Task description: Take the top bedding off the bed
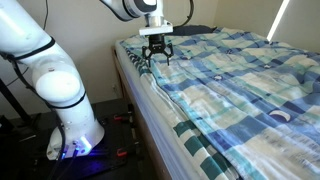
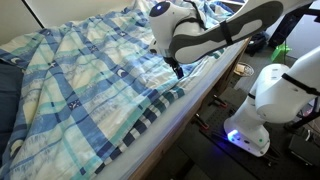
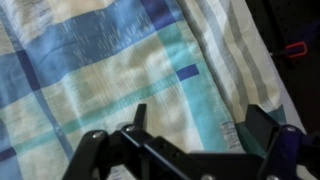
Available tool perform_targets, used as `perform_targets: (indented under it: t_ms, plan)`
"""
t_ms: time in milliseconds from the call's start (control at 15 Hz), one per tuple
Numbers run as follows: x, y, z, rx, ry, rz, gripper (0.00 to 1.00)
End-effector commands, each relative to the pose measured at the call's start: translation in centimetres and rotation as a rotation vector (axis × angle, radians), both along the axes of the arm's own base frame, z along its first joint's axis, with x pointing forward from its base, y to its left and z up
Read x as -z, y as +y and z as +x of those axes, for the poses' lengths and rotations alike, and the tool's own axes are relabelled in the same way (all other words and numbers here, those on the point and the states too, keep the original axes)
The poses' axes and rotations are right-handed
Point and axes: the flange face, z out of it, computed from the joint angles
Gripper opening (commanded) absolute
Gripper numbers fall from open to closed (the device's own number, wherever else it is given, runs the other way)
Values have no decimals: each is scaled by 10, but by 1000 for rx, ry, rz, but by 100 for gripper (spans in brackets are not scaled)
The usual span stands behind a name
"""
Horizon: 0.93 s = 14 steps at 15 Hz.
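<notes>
The top bedding, a plaid quilt [image 1: 235, 70] of light blue, dark blue, white and pale yellow squares, lies spread over the bed in both exterior views [image 2: 90, 85]. The bed's white sheet with teal-green stripes shows along the near side [image 1: 170, 115] [image 2: 170, 100]. My gripper [image 1: 156, 58] hangs open just above the quilt near the bed's corner and edge, also seen in an exterior view [image 2: 177, 70]. In the wrist view the open fingers [image 3: 200, 118] frame a pale and teal patch of quilt [image 3: 110, 70], with nothing between them.
The robot's white base [image 1: 60, 100] [image 2: 255, 115] stands on the floor beside the bed. A wall runs behind the bed [image 1: 90, 30]. A dark pillow or cloth lies at the bed's end [image 2: 5, 95]. Dark floor lies past the edge [image 3: 295, 70].
</notes>
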Motion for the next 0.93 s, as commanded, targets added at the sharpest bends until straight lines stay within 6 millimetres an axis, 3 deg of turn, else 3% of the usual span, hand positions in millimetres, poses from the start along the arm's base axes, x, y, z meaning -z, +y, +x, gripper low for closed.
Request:
perform_targets:
  t_ms: [0,267,667,733,800,867]
  plan:
    - [6,17,-15,-12,30,15,100]
    - [23,30,-25,-86,-20,11,100]
    - [52,33,-23,-166,-129,-39,100]
    - [55,34,-21,-167,-147,-52,75]
    - [57,35,-21,-172,-159,-62,74]
    - [59,36,-20,-170,-171,-73,66]
